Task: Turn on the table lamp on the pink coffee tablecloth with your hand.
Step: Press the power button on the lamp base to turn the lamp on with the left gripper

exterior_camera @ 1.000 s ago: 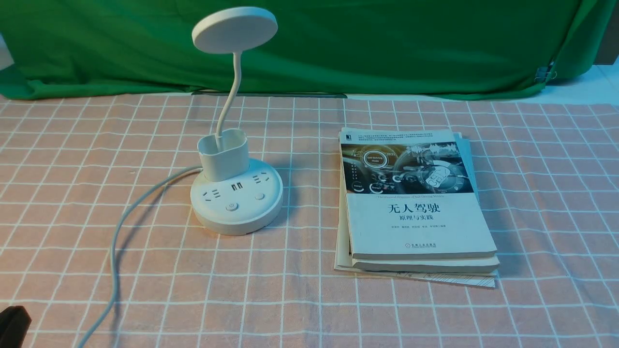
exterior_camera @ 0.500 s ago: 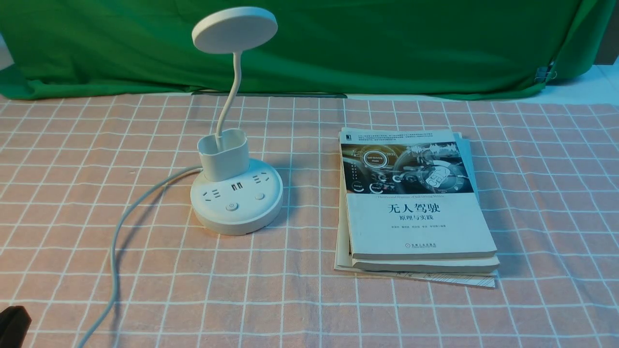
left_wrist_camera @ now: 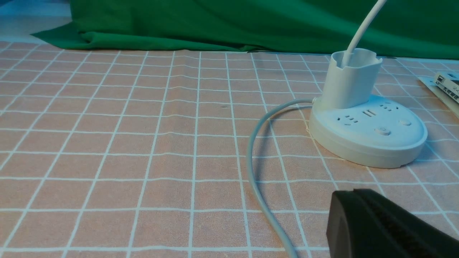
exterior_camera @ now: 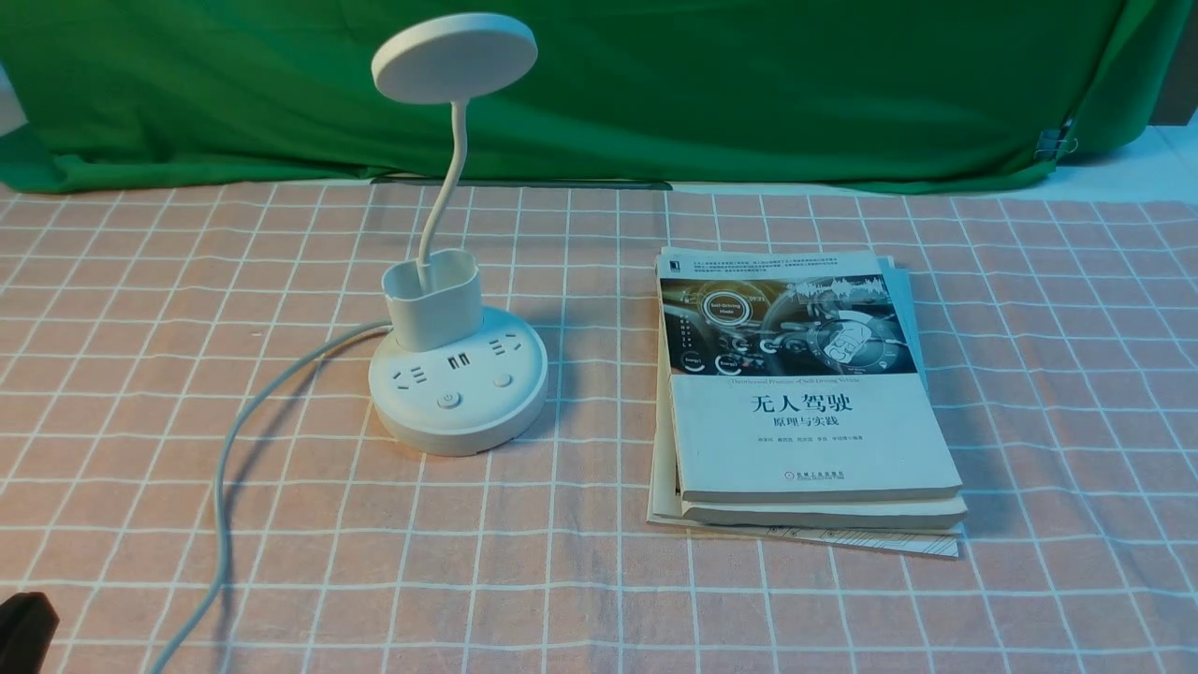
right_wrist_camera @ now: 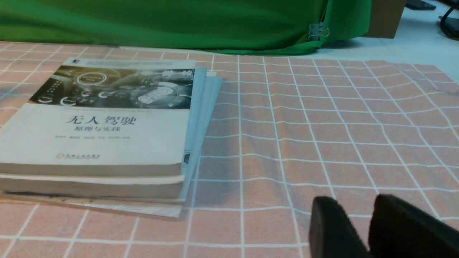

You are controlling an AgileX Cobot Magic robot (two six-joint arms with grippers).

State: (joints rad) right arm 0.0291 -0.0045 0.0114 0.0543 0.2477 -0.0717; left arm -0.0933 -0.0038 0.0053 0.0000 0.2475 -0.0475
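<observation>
Both claws cropped: left claw (left_wrist_camera: 353,195) closed, right claw (right_wrist_camera: 358,206) slightly parted; table lamp (left_wrist_camera: 365,125) headless in left wrist view.

Black robot grippers
Left gripper (left_wrist_camera: 353,195) and right gripper (right_wrist_camera: 358,206): matte black, with rounded fingers (right_wrist_camera: 398,225) and a slightly rough surface.

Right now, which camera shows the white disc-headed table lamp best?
Front view: the whole white disc-headed table lamp shows, head to round base, buttons facing the camera. Left wrist view shows only its cup, base and cord; the head is cut off. Right wrist view shows none of it.
</observation>
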